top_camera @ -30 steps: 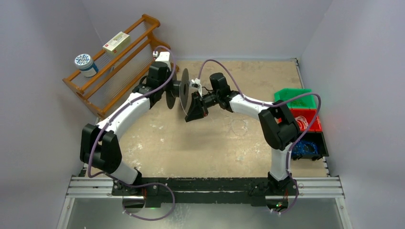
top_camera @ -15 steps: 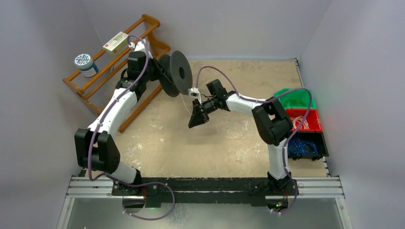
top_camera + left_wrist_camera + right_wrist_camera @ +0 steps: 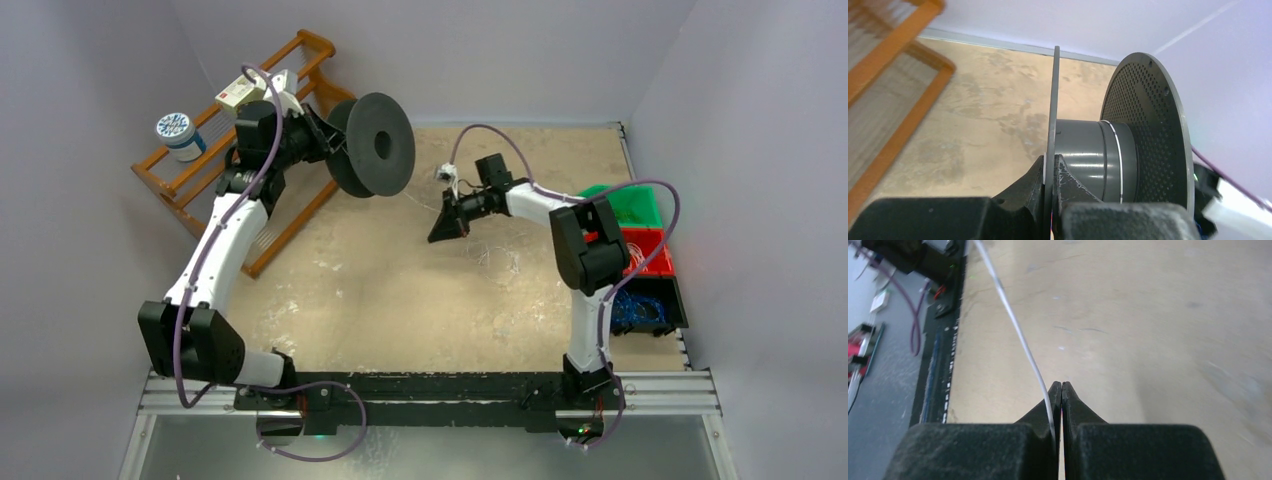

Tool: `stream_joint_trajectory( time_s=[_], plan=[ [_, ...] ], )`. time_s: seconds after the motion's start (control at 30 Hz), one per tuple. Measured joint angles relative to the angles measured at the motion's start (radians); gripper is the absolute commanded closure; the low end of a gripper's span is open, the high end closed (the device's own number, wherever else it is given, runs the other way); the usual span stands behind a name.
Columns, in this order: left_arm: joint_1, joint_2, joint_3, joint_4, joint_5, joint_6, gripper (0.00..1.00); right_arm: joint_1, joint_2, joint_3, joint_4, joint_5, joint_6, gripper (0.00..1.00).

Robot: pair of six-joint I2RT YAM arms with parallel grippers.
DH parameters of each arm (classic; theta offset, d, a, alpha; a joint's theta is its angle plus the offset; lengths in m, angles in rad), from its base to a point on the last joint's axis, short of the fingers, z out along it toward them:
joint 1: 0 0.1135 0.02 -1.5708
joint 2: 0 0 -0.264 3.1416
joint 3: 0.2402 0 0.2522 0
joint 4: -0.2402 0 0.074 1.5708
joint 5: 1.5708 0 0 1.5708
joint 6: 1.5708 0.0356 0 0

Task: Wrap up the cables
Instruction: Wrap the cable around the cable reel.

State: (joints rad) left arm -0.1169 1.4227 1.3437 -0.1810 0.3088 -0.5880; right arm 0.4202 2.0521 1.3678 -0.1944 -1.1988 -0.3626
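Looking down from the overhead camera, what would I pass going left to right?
Blue-patterned tub, white box, black spool, right claw, loose cable coil on the table, coloured bins.

— What's on my left?
— You have a wooden rack [image 3: 312,44] at the far-left corner. A tub with a blue-patterned lid [image 3: 176,130] and a small white box [image 3: 230,92] rest on its rails.
— And on my right?
— At the right edge of your table [image 3: 380,290] three bins stand in a row: a green bin [image 3: 645,210] farthest, a red bin [image 3: 662,262] in the middle, and a black bin [image 3: 680,305] nearest, holding blue wires [image 3: 635,312].
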Motion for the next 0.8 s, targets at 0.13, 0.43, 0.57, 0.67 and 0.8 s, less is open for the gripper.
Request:
stream_joint_trajectory(
  time_s=[0.13,0.43,0.57,0.67,0.8],
  plan=[
    [0.001,-0.050,-0.020,0.008,0.143,0.009,1.00,-0.081,0.000,0.003,0.041,0.042,0.056,1.00],
    [-0.002,-0.090,-0.034,-0.120,0.340,0.206,1.00,-0.157,0.026,0.132,0.056,0.073,0.167,1.00],
    [-0.005,-0.091,-0.034,-0.198,0.325,0.324,1.00,-0.191,-0.007,0.132,0.121,0.134,0.229,1.00],
    [-0.025,-0.091,-0.034,-0.227,0.288,0.394,1.00,-0.199,-0.092,0.076,0.216,0.199,0.298,1.00],
    [-0.100,-0.094,-0.051,-0.246,0.205,0.472,1.00,-0.196,-0.225,0.029,0.349,0.259,0.385,1.00]
  ],
)
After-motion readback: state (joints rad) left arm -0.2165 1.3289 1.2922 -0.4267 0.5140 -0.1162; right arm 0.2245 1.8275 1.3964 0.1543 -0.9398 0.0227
